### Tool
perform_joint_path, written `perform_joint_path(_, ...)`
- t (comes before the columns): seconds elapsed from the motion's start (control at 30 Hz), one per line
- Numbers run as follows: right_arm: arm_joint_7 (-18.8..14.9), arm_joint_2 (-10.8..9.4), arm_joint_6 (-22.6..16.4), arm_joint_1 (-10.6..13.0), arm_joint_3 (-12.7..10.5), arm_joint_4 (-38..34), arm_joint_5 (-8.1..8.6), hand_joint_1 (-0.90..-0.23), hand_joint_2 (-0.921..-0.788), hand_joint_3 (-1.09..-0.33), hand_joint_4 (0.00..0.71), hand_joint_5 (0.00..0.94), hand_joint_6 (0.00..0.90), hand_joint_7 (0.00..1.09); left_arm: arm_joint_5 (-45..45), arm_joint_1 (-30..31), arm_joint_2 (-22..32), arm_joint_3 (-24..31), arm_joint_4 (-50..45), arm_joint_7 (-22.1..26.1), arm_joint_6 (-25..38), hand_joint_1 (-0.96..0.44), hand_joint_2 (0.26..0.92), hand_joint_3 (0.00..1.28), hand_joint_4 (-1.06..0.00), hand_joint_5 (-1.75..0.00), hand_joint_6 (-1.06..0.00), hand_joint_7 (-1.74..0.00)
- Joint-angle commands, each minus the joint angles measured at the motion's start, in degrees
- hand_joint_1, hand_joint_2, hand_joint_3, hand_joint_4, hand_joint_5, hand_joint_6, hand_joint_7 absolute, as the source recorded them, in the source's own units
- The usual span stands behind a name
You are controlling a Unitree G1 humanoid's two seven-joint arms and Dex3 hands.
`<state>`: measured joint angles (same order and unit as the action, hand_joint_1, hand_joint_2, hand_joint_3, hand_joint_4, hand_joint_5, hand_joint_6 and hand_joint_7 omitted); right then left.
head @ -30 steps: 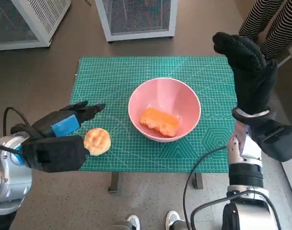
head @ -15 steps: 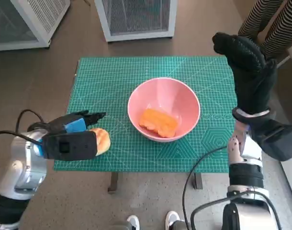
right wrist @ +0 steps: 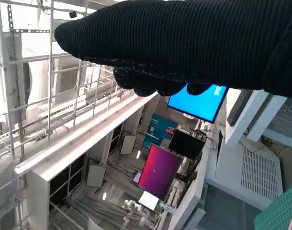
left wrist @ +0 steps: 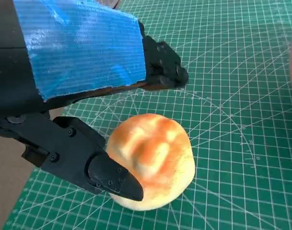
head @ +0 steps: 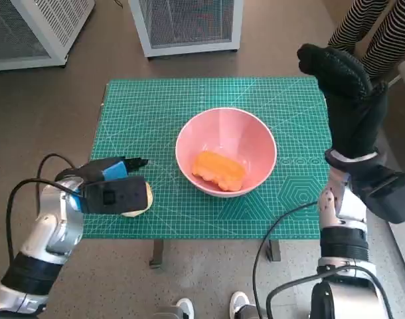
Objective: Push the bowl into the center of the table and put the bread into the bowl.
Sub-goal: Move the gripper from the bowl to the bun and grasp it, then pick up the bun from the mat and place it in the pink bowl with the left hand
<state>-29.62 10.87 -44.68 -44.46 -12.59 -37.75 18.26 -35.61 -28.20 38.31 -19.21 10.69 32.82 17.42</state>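
Left hand (head: 109, 189) sits low at about eight o'clock on the green mat (head: 156, 113), near its front edge, fingers spread around the round bun (left wrist: 151, 160); the wrist view shows one black fingertip (left wrist: 112, 179) touching the bun's near side and the others reaching over its top, apart from it, so nothing is gripped yet, though a grasp looks close. Farther in, the pink bowl (head: 255, 133) stands roughly at the table's middle, a touch toward three o'clock, so the pushing part seems done, and an orange piece of bread (head: 219, 169) already lies inside it. Farthest, at two o'clock, the gloved right hand (head: 345, 86) is raised well above the table, fingers loosely curled, holding nothing; what remains, I judge, is lifting the bun into the bowl
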Motion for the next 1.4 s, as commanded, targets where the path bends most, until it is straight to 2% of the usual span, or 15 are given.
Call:
perform_joint_path(0.03, -0.7, 0.3, 0.9, 1.5, 0.0, 0.0, 0.64, -0.563, -0.921, -0.733, 0.233, 0.003, 0.017, 0.63, -0.7, 0.0, -0.3, -0.5, 2.8, -2.3, -2.6, 0.01, 0.808, 0.02, -0.63, -0.14, -0.69, -0.15)
perform_joint_path(0.07, -0.8, 0.4, 0.9, 1.5, 0.0, 0.0, 0.65, -0.563, -0.921, -0.733, 0.233, 0.003, 0.017, 0.63, -0.6, 0.0, -0.3, -0.5, 3.2, -2.6, -3.1, 0.02, 0.819, 0.02, -0.67, -0.3, -0.72, -0.22)
perform_joint_path(0.1, -0.8, 0.4, 0.9, 1.5, -0.1, 0.0, 0.63, -0.564, -0.921, -0.732, 0.233, 0.003, 0.017, 0.63, -0.6, 0.0, -0.2, -0.5, 3.6, -3.0, -3.7, 0.02, 0.828, 0.01, -0.66, -0.47, -0.71, -0.3)
perform_joint_path(0.13, -0.8, 0.4, 0.9, 1.5, -0.1, 0.0, 0.6, -0.564, -0.921, -0.732, 0.233, 0.003, 0.017, 0.63, -0.5, 0.0, -0.2, -0.5, 3.9, -3.2, -4.2, 0.02, 0.847, 0.02, -0.67, -0.61, -0.69, -0.46)
perform_joint_path(0.17, -0.7, 0.4, 0.9, 1.5, -0.1, 0.0, 0.54, -0.564, -0.921, -0.732, 0.233, 0.003, 0.017, 0.63, -0.5, 0.1, -0.1, -0.4, 4.2, -3.5, -4.8, 0.01, 0.873, 0.05, -0.67, -0.83, -0.65, -0.71)
perform_joint_path(0.2, -0.7, 0.4, 0.9, 1.4, -0.1, -0.1, 0.49, -0.563, -0.921, -0.732, 0.233, 0.003, 0.017, 0.63, -0.5, 0.1, -0.1, -0.4, 4.5, -3.7, -5.3, 0.01, 0.89, 0.05, -0.68, -0.97, -0.65, -0.85)
perform_joint_path(0.3, -0.6, 0.5, 0.9, 1.4, -0.1, -0.1, 0.41, -0.562, -0.921, -0.731, 0.233, 0.003, 0.017, 0.63, 0.0, 0.2, 0.0, -0.2, 5.6, -4.2, -7.0, 0.0, 0.906, 0.04, -0.71, -1.11, -0.68, -0.99)
perform_joint_path(0.5, -0.5, 0.4, 0.7, 1.3, -0.1, -0.3, 0.17, -0.561, -0.921, -0.731, 0.234, 0.003, 0.016, 0.63, 0.0, 0.2, 0.4, -0.2, 6.7, -4.3, -9.1, 0.0, 0.912, 0.03, -0.72, -1.14, -0.7, -1.08)
perform_joint_path(1.0, -0.7, 0.4, 0.6, 1.3, -0.2, -0.6, 0.29, -0.562, -0.921, -0.729, 0.236, 0.003, 0.017, 0.63, 0.0, 0.7, 1.4, 0.6, 5.2, -2.9, -9.1, 0.0, 0.92, 0.04, -0.72, -1.19, -0.65, -1.08)
perform_joint_path(1.4, -1.3, 0.5, 0.5, 1.3, -0.4, -1.1, 0.67, -0.563, -0.921, -0.724, 0.238, 0.003, 0.023, 0.62, 2.4, 1.2, 2.6, 5.3, -3.7, -0.7, -7.2, 0.0, 0.919, 0.05, -0.72, -1.16, -0.65, -1.12)
